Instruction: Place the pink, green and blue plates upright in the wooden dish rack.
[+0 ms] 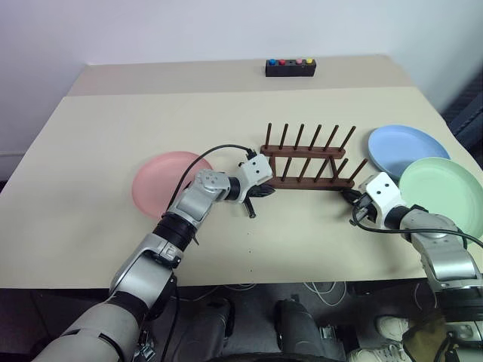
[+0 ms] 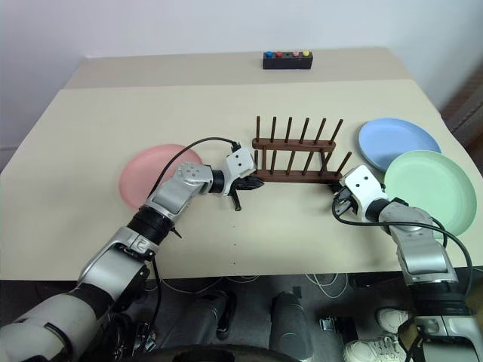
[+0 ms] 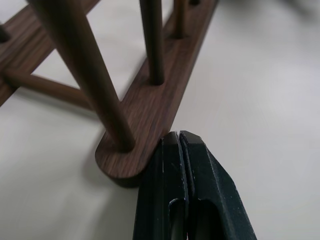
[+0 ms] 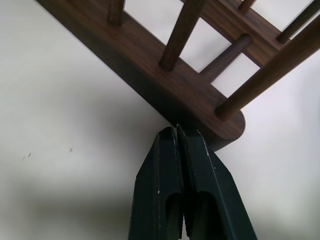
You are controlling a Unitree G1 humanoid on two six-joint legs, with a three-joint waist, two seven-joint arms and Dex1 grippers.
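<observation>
Both pincers are closed and empty. The left gripper (image 3: 179, 142) has its tips pressed against the left end of the near rail of the wooden dish rack (image 1: 308, 160); the right gripper (image 4: 176, 135) touches the right end of that rail. From each, a bent forearm reaches back toward the near edge, the two closing on the rack from either side.

The rack looks light and stiff — likely to slide on the table (image 1: 98, 136) under a nudge, so pushes should be even.

The pink plate (image 1: 155, 183) lies flat to the left. The blue plate (image 1: 404, 145) and the green plate (image 1: 445, 188) lie flat to the right, green nearer and seemingly overlapping blue. They seem thin, rigid and smooth — best pinched at the rim.
</observation>
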